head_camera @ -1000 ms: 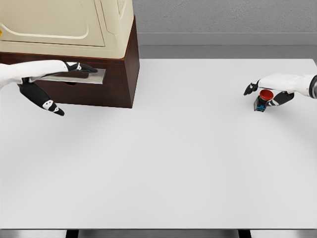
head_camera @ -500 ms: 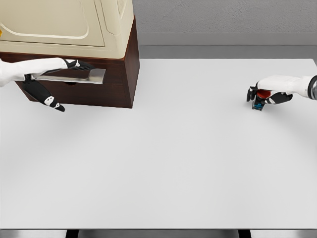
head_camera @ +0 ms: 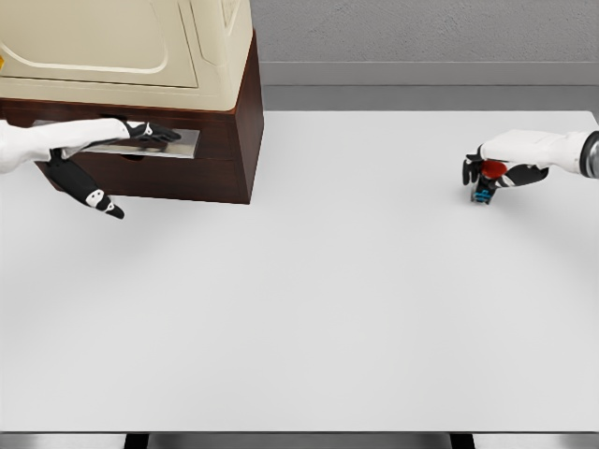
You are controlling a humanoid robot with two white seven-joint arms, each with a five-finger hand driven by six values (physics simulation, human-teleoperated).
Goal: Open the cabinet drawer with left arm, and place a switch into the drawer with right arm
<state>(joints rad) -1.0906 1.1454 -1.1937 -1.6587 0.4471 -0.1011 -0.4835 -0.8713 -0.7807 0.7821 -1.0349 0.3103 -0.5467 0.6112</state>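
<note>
Here we see the right hand (head_camera: 489, 171) curled round the switch (head_camera: 485, 193) at 3 o'clock near the table (head_camera: 328, 299) edge; the left hand (head_camera: 126, 136) lies on the drawer (head_camera: 154, 142) handle at 10 o'clock, its grip unclear.

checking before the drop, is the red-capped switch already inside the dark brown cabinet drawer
No, the red-capped switch sits in the right hand at the white table's far right, well apart from the dark brown cabinet drawer.

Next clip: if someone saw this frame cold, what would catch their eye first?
Probably the dark wooden cabinet with a cream appliance on top, at the table's far left corner, where the left hand rests on the drawer's metal handle. Next, the red-capped switch near the right edge of the white table, with the right hand closed around it.
</note>
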